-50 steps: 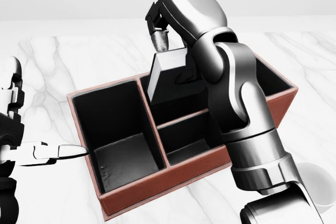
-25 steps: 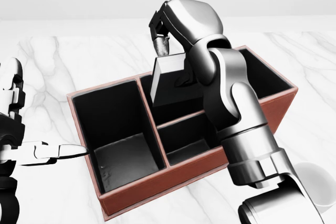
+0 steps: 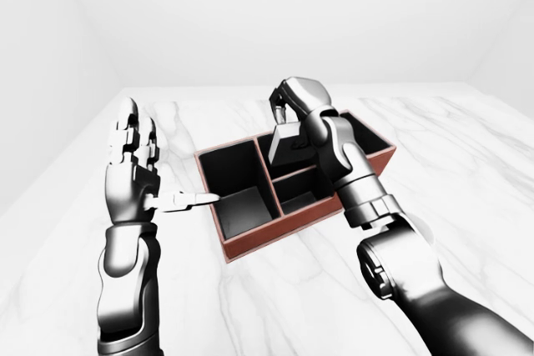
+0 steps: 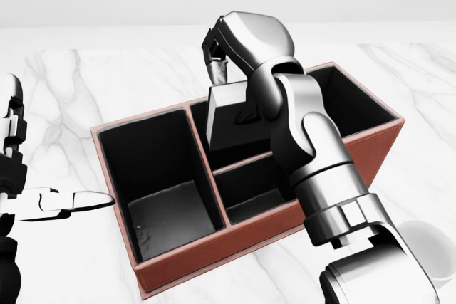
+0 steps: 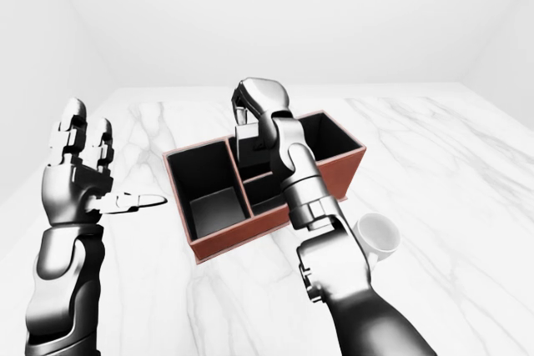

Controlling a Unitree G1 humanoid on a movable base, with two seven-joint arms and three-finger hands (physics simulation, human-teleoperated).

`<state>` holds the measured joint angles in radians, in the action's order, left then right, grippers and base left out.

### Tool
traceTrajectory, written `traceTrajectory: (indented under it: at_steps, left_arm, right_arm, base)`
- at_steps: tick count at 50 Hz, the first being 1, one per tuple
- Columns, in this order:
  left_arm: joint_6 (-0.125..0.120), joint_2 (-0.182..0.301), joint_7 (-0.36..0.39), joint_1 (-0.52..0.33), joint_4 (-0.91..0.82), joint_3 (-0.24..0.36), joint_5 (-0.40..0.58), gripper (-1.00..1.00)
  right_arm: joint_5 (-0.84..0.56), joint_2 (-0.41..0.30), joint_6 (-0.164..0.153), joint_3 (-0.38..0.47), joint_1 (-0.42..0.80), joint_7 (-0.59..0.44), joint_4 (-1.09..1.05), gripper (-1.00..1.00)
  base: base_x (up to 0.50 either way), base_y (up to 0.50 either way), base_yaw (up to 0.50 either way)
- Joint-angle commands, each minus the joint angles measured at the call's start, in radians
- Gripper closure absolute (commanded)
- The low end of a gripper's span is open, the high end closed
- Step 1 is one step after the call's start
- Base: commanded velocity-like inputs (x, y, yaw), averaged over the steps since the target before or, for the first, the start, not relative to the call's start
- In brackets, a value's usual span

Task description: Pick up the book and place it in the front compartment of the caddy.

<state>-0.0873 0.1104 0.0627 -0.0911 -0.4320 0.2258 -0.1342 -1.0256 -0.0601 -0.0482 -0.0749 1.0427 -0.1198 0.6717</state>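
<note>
In the head view I have the book (image 4: 229, 108) pinched at its top edge by my right hand (image 4: 219, 62), whose fingers are closed on it just above center frame. The book hangs nearly upright with its long axis running top to bottom, tilted slightly so its upper end leans right, and its pale page edge faces the left of the frame. Its lower part dips inside the caddy (image 4: 214, 247), within the middle compartment toward the top of the view, the one directly above the smaller compartment nearer the bottom edge. I cannot tell whether the book's lower edge touches the caddy floor. The caddy is a reddish-brown box with black interiors, sitting skewed so its long side runs from lower left to upper right. My left hand (image 5: 79, 181) stands upright at the left of the right-eye view, fingers spread apart and holding nothing, its thumb reaching toward the caddy's left wall but stopping short of it. The caddy rests on a white marble table (image 3: 467, 156) with grey veining, inside a plain white-walled room. A white cup (image 5: 377, 235) sits just beside my right forearm, near the caddy's lower right corner. Open marble stretches to the right and toward the top of the eye views.
</note>
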Motion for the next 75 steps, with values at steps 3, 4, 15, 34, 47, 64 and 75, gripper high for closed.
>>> traceTrajectory:
  at_steps: [3, 4, 15, 34, 47, 64, 75]
  left_arm:
    - [0.0, 0.004, -0.003, -0.005, -0.002, 0.003, -0.005, -1.0]
    - [0.0, 0.004, -0.003, -0.005, -0.001, 0.003, -0.005, -1.0]
    - [0.0, 0.0, -0.002, -0.002, 0.011, -0.002, -0.001, -1.0]
    - [0.0, -0.003, -0.001, 0.003, 0.008, -0.007, 0.0, -1.0]
    - [0.0, -0.003, -0.001, 0.005, -0.002, -0.007, -0.001, -1.0]
    - [0.0, -0.005, 0.0, 0.007, -0.011, -0.008, 0.001, -1.0]
    - [0.0, -0.006, 0.0, 0.007, -0.017, -0.01, 0.002, -1.0]
  right_arm:
    - [-0.01, -0.004, 0.035, 0.005, 0.036, 0.067, 0.087, 1.0]
    - [-0.01, -0.005, 0.038, 0.004, 0.037, 0.071, 0.094, 1.0]
    - [-0.013, -0.001, 0.054, 0.0, 0.053, 0.104, 0.154, 1.0]
    - [-0.02, 0.003, 0.086, -0.007, 0.077, 0.158, 0.254, 1.0]
    - [-0.02, 0.005, 0.099, -0.009, 0.089, 0.177, 0.289, 1.0]
    - [-0.045, 0.003, 0.136, -0.017, 0.11, 0.26, 0.35, 1.0]
    - [-0.048, 0.002, 0.136, -0.017, 0.12, 0.302, 0.384, 1.0]
  base:
    - [0.0, 0.0, 0.0]
    - [0.0, 0.0, 0.0]
    - [0.0, 0.0, 0.0]
    - [0.0, 0.0, 0.0]
    - [0.0, 0.0, 0.0]
    - [0.0, 0.0, 0.0]
    - [0.0, 0.0, 0.0]
